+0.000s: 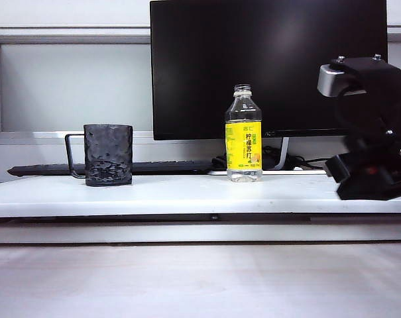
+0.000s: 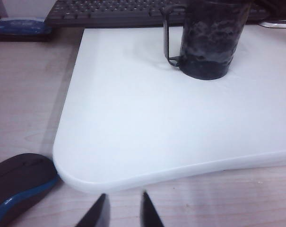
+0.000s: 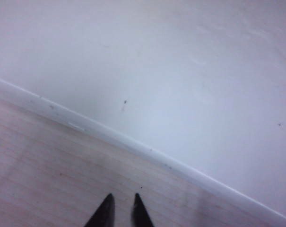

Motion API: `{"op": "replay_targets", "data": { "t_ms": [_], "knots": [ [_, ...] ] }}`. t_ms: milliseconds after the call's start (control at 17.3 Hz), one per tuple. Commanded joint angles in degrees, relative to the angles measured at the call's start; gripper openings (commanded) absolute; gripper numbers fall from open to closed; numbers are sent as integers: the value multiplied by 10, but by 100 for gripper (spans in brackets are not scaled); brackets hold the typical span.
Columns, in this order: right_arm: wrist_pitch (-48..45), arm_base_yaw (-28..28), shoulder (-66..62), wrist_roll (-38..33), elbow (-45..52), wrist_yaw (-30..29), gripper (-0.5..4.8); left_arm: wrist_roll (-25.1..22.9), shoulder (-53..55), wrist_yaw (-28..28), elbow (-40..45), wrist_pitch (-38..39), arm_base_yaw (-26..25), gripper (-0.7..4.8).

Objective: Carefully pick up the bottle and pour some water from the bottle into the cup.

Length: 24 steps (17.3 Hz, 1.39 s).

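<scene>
The bottle (image 1: pixel 243 142), clear with a yellow label and no cap, stands upright near the middle of the white board (image 1: pixel 187 192). The cup (image 1: pixel 108 155), dark and bumpy with its thin handle on the left, stands to the bottle's left. In the left wrist view the cup (image 2: pixel 210 42) is far ahead of my left gripper (image 2: pixel 124 194). That gripper hovers over the wooden desk off the board's rounded corner, its tips a little apart and empty. My right gripper (image 3: pixel 123 194) hangs over the desk at the board's edge, tips narrowly apart and empty. The right arm (image 1: pixel 369 132) is right of the bottle.
A black monitor (image 1: pixel 266 59) and a keyboard (image 1: pixel 120 167) stand behind the board. A black and blue mouse (image 2: pixel 20 184) lies on the wooden desk beside my left gripper. The white board (image 3: pixel 180 71) fills most of the right wrist view.
</scene>
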<state>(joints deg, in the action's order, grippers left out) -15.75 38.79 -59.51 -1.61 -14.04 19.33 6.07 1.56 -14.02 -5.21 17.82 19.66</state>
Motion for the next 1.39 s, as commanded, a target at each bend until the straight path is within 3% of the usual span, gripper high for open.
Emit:
{"op": "replay_targets", "data": {
  "t_ms": [58, 173, 405, 809, 1156, 1387],
  "knots": [
    [-8, 1, 1, -1, -2, 0, 86, 2, 0, 1, -2, -6, -1, 97],
    [-3, 2, 3, -1, -2, -2, 86, 2, 0, 1, -2, -5, -1, 97],
    [84, 2, 153, -1, 7, -6, 86, 2, -5, -2, -2, 3, -1, 97],
    [100, -17, 415, -1, 18, -15, 86, 2, -14, 12, -1, 6, -12, 97],
    [100, -176, 575, -1, 20, -14, 86, 0, -14, 28, 23, -12, -163, 97],
    [39, -242, 593, 0, 64, -10, 86, 0, -14, 28, 40, -67, -176, 97]
  ]
}}
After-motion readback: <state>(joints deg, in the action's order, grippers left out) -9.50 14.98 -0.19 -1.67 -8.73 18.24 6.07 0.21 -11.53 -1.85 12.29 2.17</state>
